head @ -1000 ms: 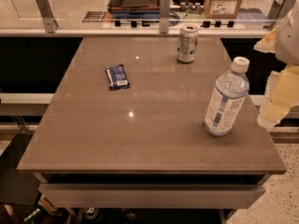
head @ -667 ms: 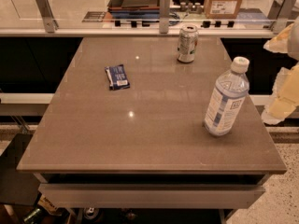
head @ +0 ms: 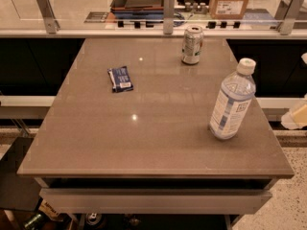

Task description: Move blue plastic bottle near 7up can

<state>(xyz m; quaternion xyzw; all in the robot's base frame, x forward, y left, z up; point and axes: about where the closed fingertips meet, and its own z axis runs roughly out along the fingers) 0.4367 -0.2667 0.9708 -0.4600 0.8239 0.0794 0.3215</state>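
Note:
The blue plastic bottle (head: 232,101) stands upright on the right side of the brown table (head: 144,143), white cap on top, label facing me. The 7up can (head: 192,44) stands upright near the table's far edge, right of the middle, well behind the bottle. My gripper (head: 297,117) shows only as a pale piece at the right edge of the view, beyond the table's right side and to the right of the bottle. It holds nothing that I can see and is apart from the bottle.
A flat dark-blue snack packet (head: 120,78) lies on the table's left half. A glass partition with metal posts (head: 168,6) runs along the far edge. Behind it are a cardboard box (head: 229,1) and a tray. The floor lies to the right.
My gripper has drawn away to the right, from beside the bottle to mostly out of view. The bottle, can and packet have not moved.

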